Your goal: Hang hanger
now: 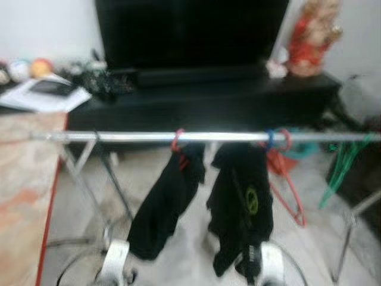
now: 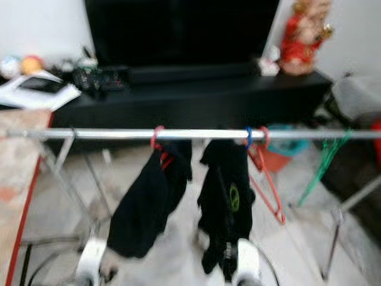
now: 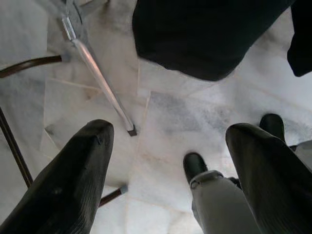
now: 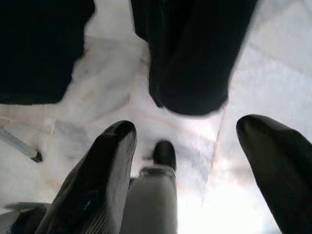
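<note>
Two black garments [image 1: 241, 202] hang on the rail [image 1: 202, 137]; left pincer [image 3: 168, 161] and right pincer [image 4: 187, 161] gape wide, empty, above the marble floor [image 3: 195, 122].

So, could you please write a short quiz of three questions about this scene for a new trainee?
1. True or false: an empty red hanger hangs on the rail.
2. How many black garments hang on the rail?
3. The left gripper is: A) shut on a hanger, B) open and empty, C) holding cloth.

Key: 1 true. 2 two, the left garment and the right garment. 3 B.
</note>
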You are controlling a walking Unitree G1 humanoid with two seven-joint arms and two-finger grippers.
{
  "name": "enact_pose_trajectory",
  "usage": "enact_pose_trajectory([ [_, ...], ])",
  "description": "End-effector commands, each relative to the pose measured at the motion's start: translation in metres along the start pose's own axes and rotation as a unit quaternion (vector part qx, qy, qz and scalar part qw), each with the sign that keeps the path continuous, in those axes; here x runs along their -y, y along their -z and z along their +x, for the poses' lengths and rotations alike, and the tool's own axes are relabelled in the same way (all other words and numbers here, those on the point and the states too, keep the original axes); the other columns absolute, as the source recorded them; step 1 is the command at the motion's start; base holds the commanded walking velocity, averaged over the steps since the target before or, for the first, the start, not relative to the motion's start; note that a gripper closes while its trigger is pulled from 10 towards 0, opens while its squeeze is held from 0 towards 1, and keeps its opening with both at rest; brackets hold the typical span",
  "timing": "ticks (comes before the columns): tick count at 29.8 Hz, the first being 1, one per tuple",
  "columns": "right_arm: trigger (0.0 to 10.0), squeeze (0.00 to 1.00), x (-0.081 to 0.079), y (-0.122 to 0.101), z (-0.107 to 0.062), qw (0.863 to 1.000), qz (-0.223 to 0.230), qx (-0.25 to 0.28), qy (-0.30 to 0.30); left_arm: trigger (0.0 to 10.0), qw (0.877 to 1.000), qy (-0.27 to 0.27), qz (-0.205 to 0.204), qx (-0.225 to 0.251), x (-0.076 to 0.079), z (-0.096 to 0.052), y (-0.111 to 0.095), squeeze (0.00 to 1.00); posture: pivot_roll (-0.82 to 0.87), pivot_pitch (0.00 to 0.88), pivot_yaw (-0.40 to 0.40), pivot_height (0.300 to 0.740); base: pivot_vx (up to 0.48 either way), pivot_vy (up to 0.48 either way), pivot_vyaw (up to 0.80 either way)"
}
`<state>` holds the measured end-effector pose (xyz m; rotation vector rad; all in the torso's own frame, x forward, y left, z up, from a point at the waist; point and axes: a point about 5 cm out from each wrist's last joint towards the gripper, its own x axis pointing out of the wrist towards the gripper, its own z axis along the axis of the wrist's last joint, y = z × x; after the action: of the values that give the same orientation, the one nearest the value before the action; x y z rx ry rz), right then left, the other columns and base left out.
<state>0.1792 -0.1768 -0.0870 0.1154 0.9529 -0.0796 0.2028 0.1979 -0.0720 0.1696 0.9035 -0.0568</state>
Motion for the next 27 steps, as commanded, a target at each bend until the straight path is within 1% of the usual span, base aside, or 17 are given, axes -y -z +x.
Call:
enact_pose_trajectory([
  [1, 10.0, 0.00, 0.0061, -0.0008, -0.0006, 1.000, 0.001, 0.003, 0.009, 10.0, 1.000, 0.008, 0.005, -0.008, 0.0048, -0.0001, 0.0037, 0.00, 0.02, 0.000, -0.010, 0.740, 0.000, 0.000, 0.00],
  [16, 10.0, 0.00, 0.0060, -0.0010, -0.0006, 1.000, 0.002, 0.005, 0.009, 10.0, 1.000, 0.000, 0.007, -0.012, -0.0009, -0.0007, 0.0048, 0.00, 0.02, 0.000, -0.010, 0.740, 0.000, 0.000, 0.00],
  [25, 10.0, 0.00, 0.0060, -0.0010, -0.0006, 1.000, 0.002, 0.005, 0.009, 10.0, 1.000, 0.000, 0.008, -0.012, -0.0010, -0.0006, 0.0046, 0.00, 0.02, 0.000, -0.010, 0.740, 0.000, -0.300, 0.00],
  [26, 10.0, 0.00, 0.0060, -0.0009, -0.0006, 1.000, 0.002, 0.005, 0.009, 10.0, 1.000, -0.001, 0.008, -0.012, -0.0010, -0.0005, 0.0040, 0.00, 0.02, 0.000, -0.010, 0.740, 0.000, 0.000, 0.00],
  [27, 10.0, 0.00, 0.0061, -0.0001, -0.0008, 1.000, 0.002, 0.004, 0.010, 10.0, 1.000, 0.001, 0.011, -0.014, 0.0016, 0.0001, 0.0031, 0.00, 0.02, 0.000, -0.007, 0.740, 0.000, -0.277, 0.00],
])
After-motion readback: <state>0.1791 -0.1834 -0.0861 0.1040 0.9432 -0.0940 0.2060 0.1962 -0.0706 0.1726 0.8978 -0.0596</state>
